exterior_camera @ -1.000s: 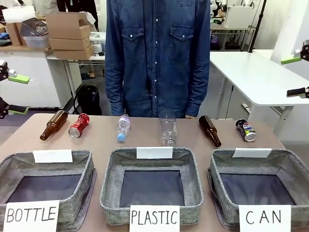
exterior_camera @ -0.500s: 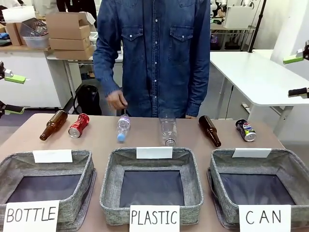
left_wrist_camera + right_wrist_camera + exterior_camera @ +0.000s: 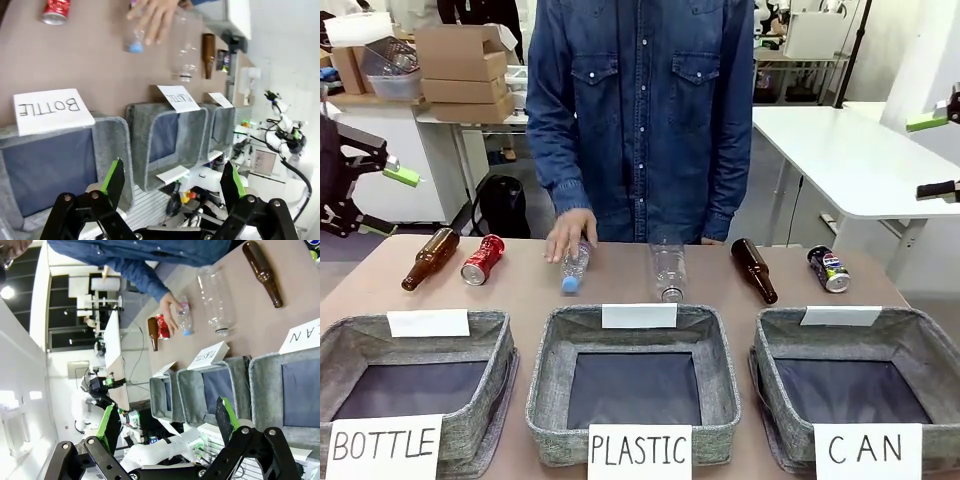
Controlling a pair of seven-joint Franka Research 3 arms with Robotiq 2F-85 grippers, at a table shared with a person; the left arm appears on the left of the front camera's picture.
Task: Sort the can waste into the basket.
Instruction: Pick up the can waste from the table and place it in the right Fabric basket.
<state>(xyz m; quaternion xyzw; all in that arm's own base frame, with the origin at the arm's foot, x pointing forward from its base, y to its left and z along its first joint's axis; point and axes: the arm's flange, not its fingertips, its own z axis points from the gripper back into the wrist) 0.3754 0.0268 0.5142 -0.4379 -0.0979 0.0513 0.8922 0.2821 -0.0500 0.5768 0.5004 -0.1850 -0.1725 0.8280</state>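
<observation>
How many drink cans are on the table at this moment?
2. The red can lies toward the left, beside a brown bottle; the Pepsi can lies far right, beyond the CAN basket.

The brown table (image 3: pixel 620 288) carries four bottles (image 3: pixel 753 269), two cans (image 3: pixel 483 259), three baskets (image 3: pixel 544 385).

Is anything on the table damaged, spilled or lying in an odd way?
Nothing is spilled. The red can, beside the left brown bottle, seems dented; the dark Pepsi can looks intact. Every can and bottle lies on its side.
</observation>
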